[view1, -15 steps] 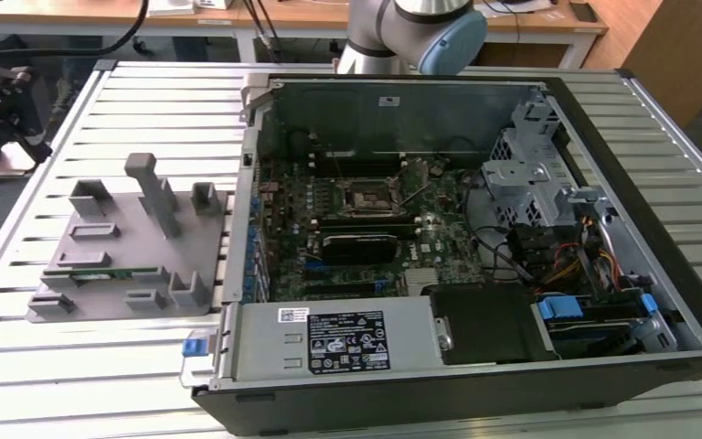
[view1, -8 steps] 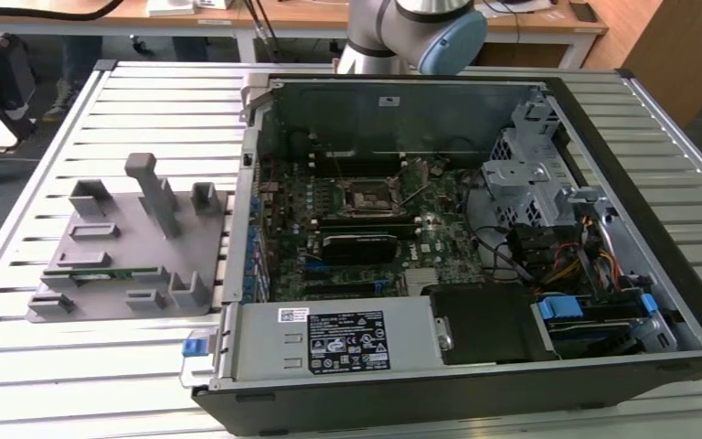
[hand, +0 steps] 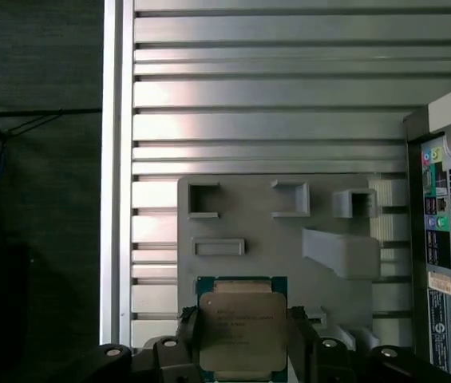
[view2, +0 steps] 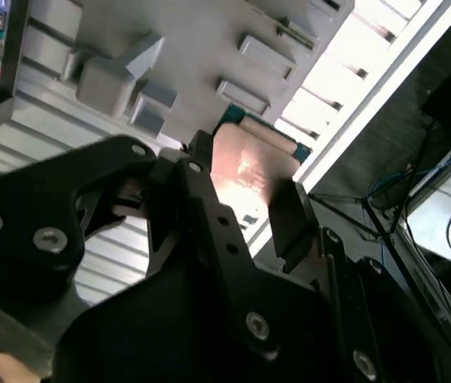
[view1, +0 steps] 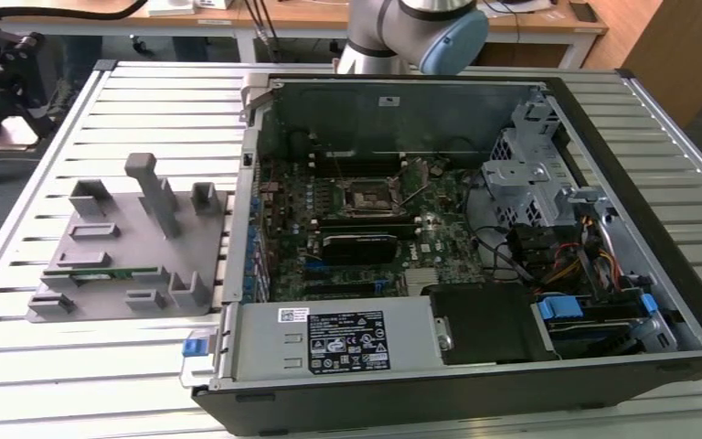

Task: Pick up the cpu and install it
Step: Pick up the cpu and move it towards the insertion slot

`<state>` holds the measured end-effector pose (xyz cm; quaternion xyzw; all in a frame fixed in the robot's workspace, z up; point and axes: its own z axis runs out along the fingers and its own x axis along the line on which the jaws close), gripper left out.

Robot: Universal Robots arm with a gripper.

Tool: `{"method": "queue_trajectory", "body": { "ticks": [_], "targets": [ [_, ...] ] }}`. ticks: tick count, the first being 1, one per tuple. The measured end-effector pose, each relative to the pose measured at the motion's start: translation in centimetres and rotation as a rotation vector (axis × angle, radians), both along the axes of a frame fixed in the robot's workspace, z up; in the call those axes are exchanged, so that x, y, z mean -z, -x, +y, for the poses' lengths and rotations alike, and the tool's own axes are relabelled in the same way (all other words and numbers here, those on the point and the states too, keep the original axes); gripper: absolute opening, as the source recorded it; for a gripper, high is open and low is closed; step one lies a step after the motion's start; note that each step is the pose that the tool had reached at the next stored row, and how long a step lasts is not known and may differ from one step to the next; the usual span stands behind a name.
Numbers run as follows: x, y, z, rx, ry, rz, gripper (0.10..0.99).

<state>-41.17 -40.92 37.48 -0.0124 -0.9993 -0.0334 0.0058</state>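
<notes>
So the tool [hand: 243, 335] is clamping the cpu [hand: 241, 323] right now. Its fingers [hand: 187, 335] are pressing on two opposite edges of the chip, with the silver lid facing the first wrist camera. In the second wrist view the cpu [view2: 249, 171] is showing its metal lid between the same two fingers. The grey tray [view2: 129, 32] is sitting a good way behind it there, so I'm reading the chip as hanging clear above the tray, not resting on it.

The bit that matters is where the socket [view1: 369, 194] is lying relative to all this. In the exterior view the tray [view1: 107, 247] is sitting left of centre on the slatted worktop [view1: 143, 91], with a green memory stick [view1: 101, 273] lying in its lower left part. The socket is sitting about dead centre of the frame, on the board [view1: 437, 219] inside the open case [view1: 449, 402]. So from the held cpu, the socket is lying off toward the exterior view's right and a bit toward the bottom of the frame. It's well apart from the tray, with the case's near side wall standing between the two.

The chip is square, so there's no long axis to worry about. In the first wrist view its edges are running roughly parallel to the tray's edges. I can't tell from here which corner is the keyed one.

The arm [view1: 412, 37] is poking in at the left edge of the exterior view.
</notes>
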Motion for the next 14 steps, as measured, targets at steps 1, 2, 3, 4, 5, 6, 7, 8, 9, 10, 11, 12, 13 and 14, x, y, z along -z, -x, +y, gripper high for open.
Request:
{"method": "queue_trajectory", "body": {
  "ticks": [1,2,3,4,5,6,7,8,9,10,11,12,13,14],
  "targets": [
    [0.00,-0.11,0.00,0.000,0.000,0.0000,0.525],
    [0.00,-0.17,0.00,0.001,0.000,0.0001,0.525],
    [0.01,-0.29,0.00,0.001,0.000,0.0002,0.525],
    [0.01,-0.44,0.00,0.001,0.000,0.0000,0.525],
    [0.01,-0.57,0.00,0.001,-0.002,0.0001,0.525],
    [0.01,-0.77,0.01,0.001,-0.002,0.0001,0.525],
    [0.01,-1.00,0.04,0.001,-0.002,0.0000,0.525],
    [0.01,-1.20,0.08,0.001,-0.002,0.0001,0.525],
    [0.00,-1.45,0.14,0.001,-0.002,0.0002,0.525],
    [0.01,-1.64,0.25,0.001,-0.003,0.0001,0.525],
    [0.01,-1.75,0.46,0.001,-0.003,0.0002,0.525],
    [0.02,-1.85,0.69,0.001,-0.003,0.0001,0.525],
    [0.01,-1.94,0.93,0.001,-0.003,0.0003,0.525],
    [0.01,-2.03,1.17,0.001,-0.002,0.0007,0.525]
  ]
}}
